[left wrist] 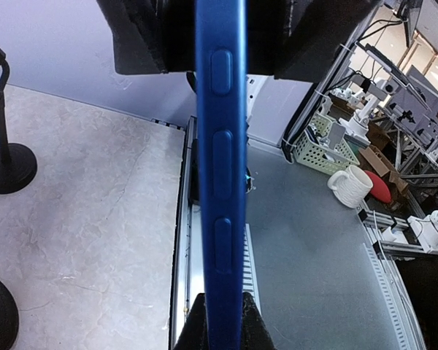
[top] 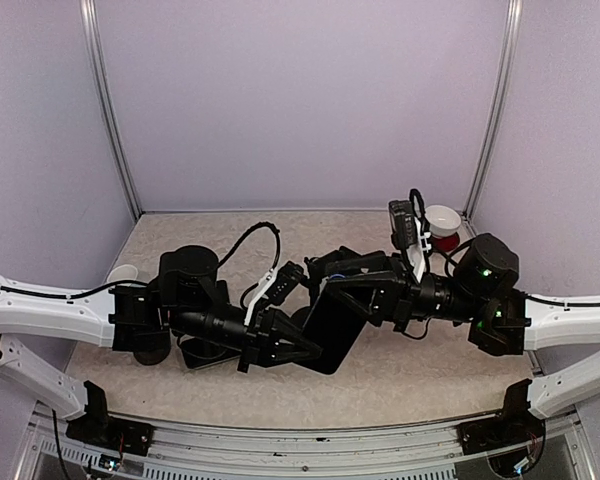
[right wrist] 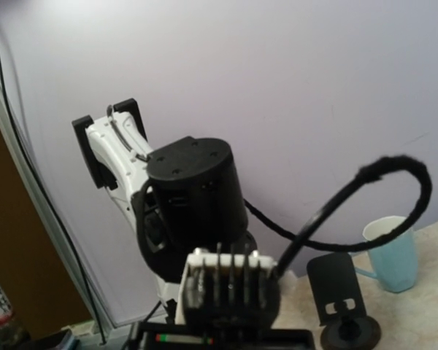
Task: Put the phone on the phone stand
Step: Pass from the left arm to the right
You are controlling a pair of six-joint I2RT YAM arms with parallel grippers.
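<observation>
The left gripper (top: 290,345) is closed tight on the blue slab-shaped phone (left wrist: 220,175). In the left wrist view the phone runs edge-on between the two pads, with its side buttons facing the camera and one pad on each broad face. Gripping across the faces leaves the long edges and the far end free, which suits either a handover or a direct set-down.

The phone is held in the air above the beige marbled surface (top: 180,235), near the middle of the workspace and between the two arms. It is not on the stand.

The right gripper (top: 330,280) sits at the phone's upper end in the top view. Whether it is open or closed on the phone cannot be told. Its fingers do not show in the right wrist view, and the top view is too dark at that point.

The black phone stand, a flat back plate on a round base (right wrist: 338,288), stands upright on the surface just beside a pale blue mug (right wrist: 390,255). Its plate is bare, so placement is not yet done. The next move appears to call for a handover, with the right gripper closing on the phone before the left lets go.
</observation>
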